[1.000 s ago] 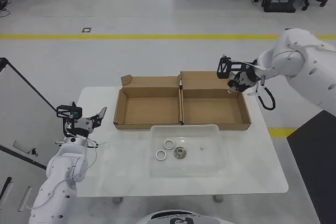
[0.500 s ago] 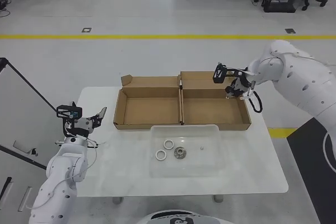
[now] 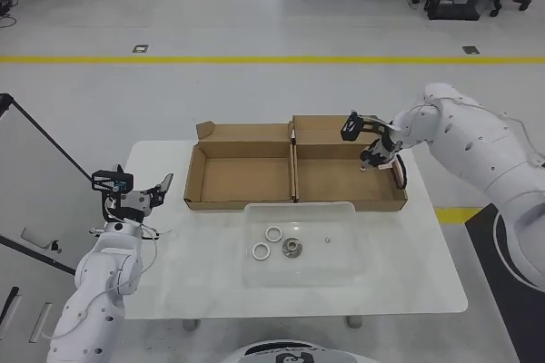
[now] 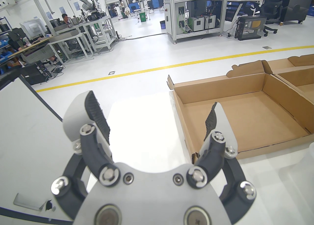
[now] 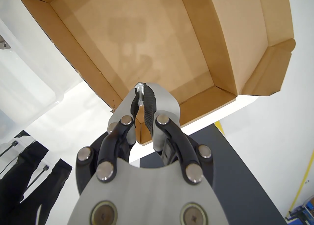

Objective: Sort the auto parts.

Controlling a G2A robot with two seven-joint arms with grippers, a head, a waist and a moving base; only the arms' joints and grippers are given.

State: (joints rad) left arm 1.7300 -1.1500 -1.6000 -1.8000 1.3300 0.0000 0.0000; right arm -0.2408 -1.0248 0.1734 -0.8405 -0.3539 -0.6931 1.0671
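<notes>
Two open cardboard boxes sit side by side at the table's far side, the left box (image 3: pixel 239 179) and the right box (image 3: pixel 348 178). My right gripper (image 3: pixel 370 161) hangs over the right box's right part, shut on a small silver bolt (image 5: pixel 139 96) that shows threaded between its pads. A clear plastic tray (image 3: pixel 302 241) in front of the boxes holds two white rings (image 3: pixel 268 240), a grey metal bearing (image 3: pixel 292 246) and a tiny part (image 3: pixel 330 240). My left gripper (image 3: pixel 154 189) stands open over the table's left edge, holding nothing, left of the left box (image 4: pixel 242 113).
A white table (image 3: pixel 209 272) carries everything. A dark-framed white panel (image 3: pixel 27 181) stands close to the table's left side. Bare tabletop lies left and right of the tray. A yellow floor line (image 3: pixel 254 60) runs behind the table.
My right gripper has moved down with the bolt, over the right box's inside. The left arm has kept still.
</notes>
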